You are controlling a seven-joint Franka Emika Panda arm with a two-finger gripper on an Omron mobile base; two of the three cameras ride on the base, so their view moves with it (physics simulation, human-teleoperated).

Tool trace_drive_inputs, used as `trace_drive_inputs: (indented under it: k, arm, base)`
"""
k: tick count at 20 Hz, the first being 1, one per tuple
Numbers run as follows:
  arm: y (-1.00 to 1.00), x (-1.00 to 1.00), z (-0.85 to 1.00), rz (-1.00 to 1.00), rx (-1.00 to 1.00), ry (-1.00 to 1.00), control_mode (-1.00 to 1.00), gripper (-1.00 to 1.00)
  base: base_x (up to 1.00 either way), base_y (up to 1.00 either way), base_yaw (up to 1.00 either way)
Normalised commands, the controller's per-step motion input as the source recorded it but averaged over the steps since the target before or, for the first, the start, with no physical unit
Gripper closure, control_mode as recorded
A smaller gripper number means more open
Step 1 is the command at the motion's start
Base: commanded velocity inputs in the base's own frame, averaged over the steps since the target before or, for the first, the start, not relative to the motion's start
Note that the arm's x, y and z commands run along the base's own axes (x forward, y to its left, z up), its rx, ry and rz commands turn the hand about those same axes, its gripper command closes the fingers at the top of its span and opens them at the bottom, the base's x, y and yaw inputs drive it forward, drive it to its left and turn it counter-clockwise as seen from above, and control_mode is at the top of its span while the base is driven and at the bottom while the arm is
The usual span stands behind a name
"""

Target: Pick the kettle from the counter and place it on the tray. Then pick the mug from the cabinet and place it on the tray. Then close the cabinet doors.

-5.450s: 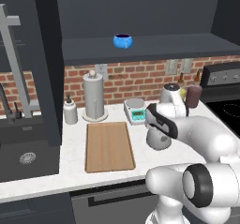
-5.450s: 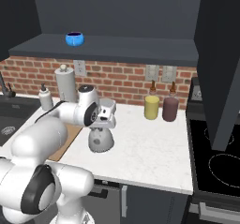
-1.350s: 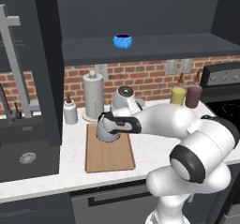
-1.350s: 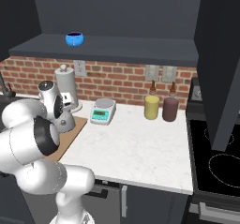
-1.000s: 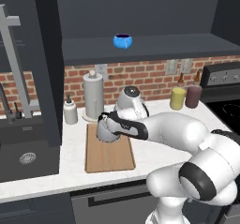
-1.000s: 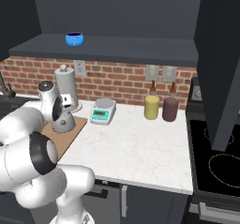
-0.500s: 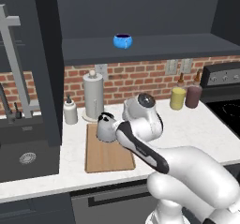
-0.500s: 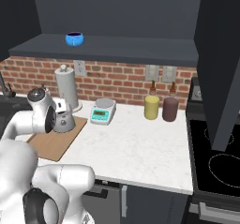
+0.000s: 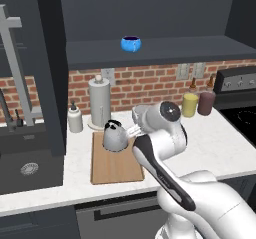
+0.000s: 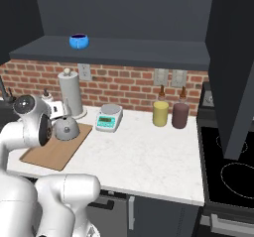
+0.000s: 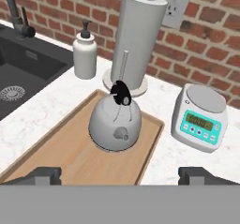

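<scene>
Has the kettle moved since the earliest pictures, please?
Yes. The kettle went left from the counter to the tray, near the paper-towel holder.

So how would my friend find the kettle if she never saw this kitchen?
Look at the white counter under the red brick wall and find the flat brown wooden tray. The kettle sits on its far end. It is the small, squat grey dome with a black knob, not the tall grey paper-towel roll right behind it.
</scene>
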Motion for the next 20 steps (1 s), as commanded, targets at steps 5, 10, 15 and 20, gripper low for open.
trace_drive_inputs:
  k: [5, 10, 15, 20]
  arm:
    - [-0.1, -0.27, 0.83, -0.1, 0.0, 0.0, -1.0, -1.0]
    - [-0.1, -0.21, 0.81, -0.16, 0.0, 0.0, -1.0, -1.0]
    - [-0.03, -0.07, 0.81, -0.21, 0.0, 0.0, -1.0, -1.0]
    - [-0.15, 0.0, 0.82, -0.16, 0.02, 0.0, -1.0, -1.0]
  base:
    - [0.0, 0.0, 0.0]
    - [0.0, 0.0, 0.0]
    - [0.0, 0.0, 0.0]
    - [0.0, 0.0, 0.0]
